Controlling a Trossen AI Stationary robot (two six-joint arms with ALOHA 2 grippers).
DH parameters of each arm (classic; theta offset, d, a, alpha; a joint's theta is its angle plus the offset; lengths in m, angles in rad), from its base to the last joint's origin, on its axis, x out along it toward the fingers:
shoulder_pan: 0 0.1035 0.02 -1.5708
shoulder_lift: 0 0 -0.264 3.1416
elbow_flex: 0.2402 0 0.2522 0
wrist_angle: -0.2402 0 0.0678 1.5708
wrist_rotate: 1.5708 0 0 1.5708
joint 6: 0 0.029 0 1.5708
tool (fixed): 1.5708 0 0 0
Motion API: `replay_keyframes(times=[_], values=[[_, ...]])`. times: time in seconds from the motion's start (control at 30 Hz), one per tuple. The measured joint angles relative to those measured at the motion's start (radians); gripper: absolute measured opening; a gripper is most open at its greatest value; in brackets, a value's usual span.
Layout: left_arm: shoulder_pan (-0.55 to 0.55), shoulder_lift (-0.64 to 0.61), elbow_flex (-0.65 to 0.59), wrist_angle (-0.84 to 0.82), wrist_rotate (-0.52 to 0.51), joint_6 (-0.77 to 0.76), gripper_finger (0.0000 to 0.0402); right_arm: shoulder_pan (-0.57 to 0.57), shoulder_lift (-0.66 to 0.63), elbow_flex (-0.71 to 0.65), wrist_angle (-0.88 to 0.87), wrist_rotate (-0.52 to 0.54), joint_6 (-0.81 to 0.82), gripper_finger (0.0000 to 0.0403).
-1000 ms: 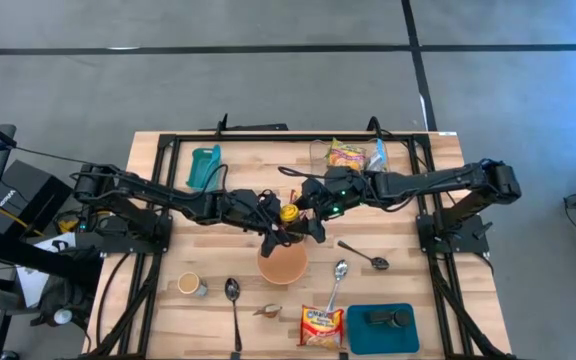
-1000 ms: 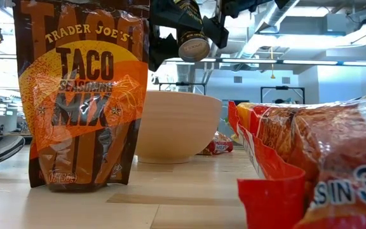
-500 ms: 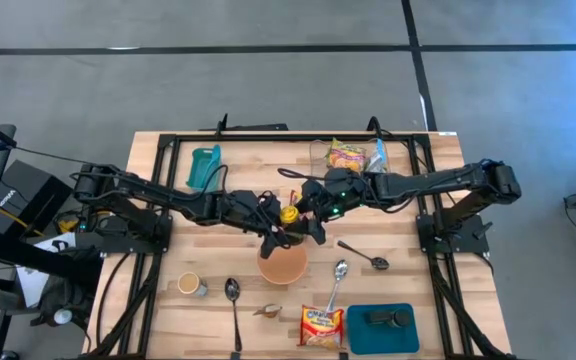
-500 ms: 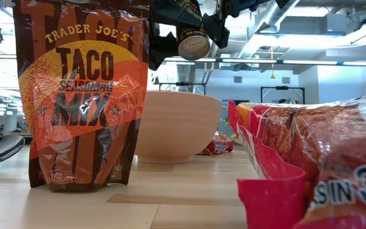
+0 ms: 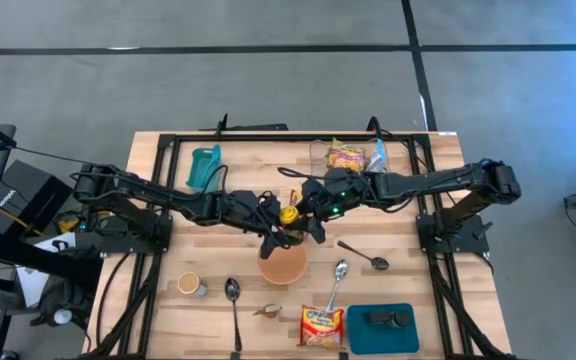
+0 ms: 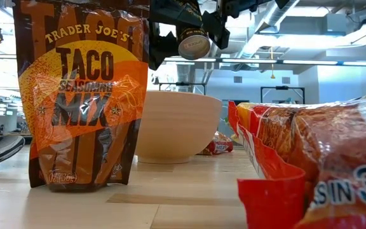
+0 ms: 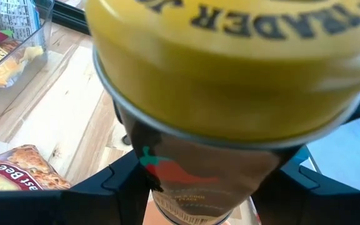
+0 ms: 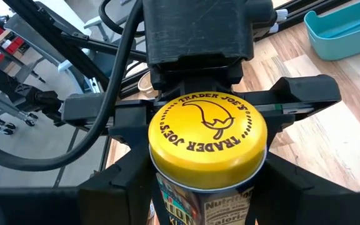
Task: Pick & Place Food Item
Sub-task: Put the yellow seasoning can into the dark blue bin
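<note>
Right, my yellow-lidded spice jar (image 5: 288,213) hangs in mid-air above the peach-coloured bowl (image 5: 282,264), near the middle of the desk (image 5: 238,175). The left gripper (image 5: 274,226) has its fingers clamped on the jar's body, and the right gripper (image 5: 308,222) fingers are pressed against it from the opposite side. I see spoons (image 5: 233,292), a ramen packet (image 5: 321,325) and a taco mix pouch (image 6: 81,95) around the bowl.

Three spoons (image 5: 233,291), one bowl (image 5: 283,266), one jar (image 5: 288,213)
</note>
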State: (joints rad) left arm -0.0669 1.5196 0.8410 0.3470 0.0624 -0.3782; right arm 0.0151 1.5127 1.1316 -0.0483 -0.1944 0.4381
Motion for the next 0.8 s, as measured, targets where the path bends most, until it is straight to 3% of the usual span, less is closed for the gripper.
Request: replay_keyframes(times=[0.17,0.5,0.8], values=[[0.0,0.0,0.0,-0.001,-0.001,0.0,0.0222,0.0,0.0,0.0,0.0,0.003,0.0,0.0214],[0.0,0.0,0.0,-0.001,0.0,0.0,0.0222,0.001,0.0,0.0,0.0,0.008,0.0,0.0193],[0.001,0.0,0.0,-0.012,-0.002,-0.005,0.0256,0.001,0.0,0.0,0.0,0.013,-0.001,0.0193]])
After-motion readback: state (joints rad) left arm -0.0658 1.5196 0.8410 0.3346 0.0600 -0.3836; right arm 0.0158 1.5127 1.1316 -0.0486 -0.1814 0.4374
